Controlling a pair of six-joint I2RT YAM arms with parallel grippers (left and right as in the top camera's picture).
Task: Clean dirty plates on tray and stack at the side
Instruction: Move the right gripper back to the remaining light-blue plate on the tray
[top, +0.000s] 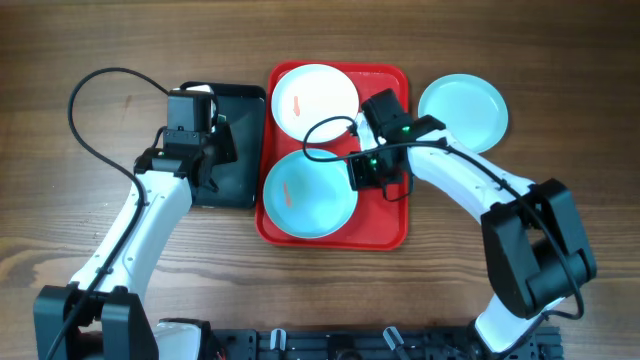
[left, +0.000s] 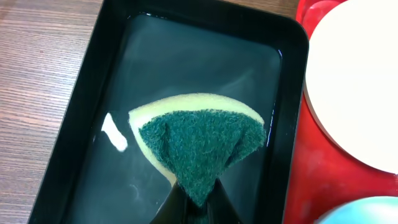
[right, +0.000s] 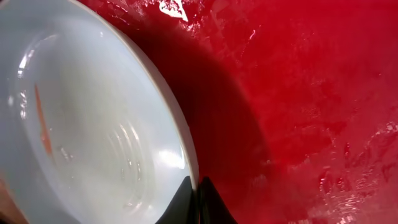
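Nearby, black tray (top: 240, 140) with green sponge (left: 199, 149) just beside red tray (top: 385, 215)

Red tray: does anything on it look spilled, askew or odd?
Drops and wet patches on the tray, but nothing askew. Faint orange-red smears stand out: one on the round white plate, one on the round light blue plate, both lying in the red plastic tray.

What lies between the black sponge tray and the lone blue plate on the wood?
The red tray, holding a white plate and a blue plate, with the right gripper over it, as the overhead view shows.
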